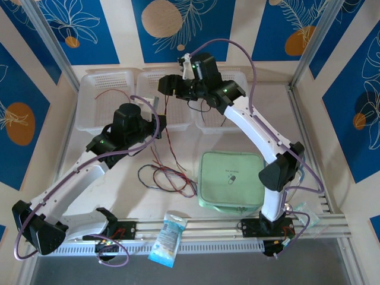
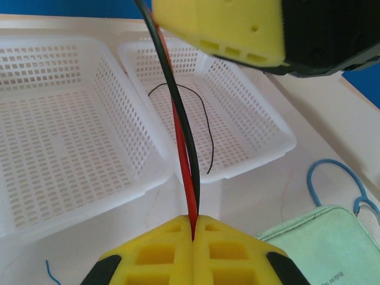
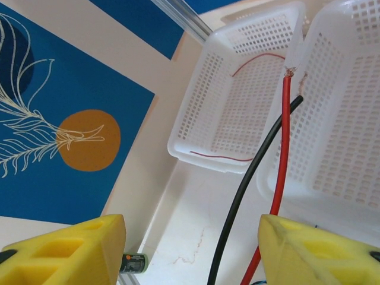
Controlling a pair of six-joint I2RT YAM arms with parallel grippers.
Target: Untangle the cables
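My left gripper (image 2: 193,224) is shut on a red cable (image 2: 183,142). A black cable (image 2: 178,101) runs tight beside the red one down to the fingertips; I cannot tell whether it is pinched too. Both rise to my right gripper (image 3: 190,249), which stands open with the red cable (image 3: 282,148) and black cable (image 3: 252,172) passing between its yellow fingers (image 3: 65,252). From above, the left gripper (image 1: 157,123) sits just below the right gripper (image 1: 169,89), by the middle basket. A tangle of red, black and blue-grey cables (image 1: 169,177) lies on the table below them.
Three white baskets (image 1: 107,98) line the back; one holds a thin red wire (image 3: 255,57), another a thin black wire (image 2: 205,119). A green pouch (image 1: 231,181) lies right of the tangle, a light-blue cord (image 2: 332,169) beside it. A small battery (image 3: 133,262) lies by the wall.
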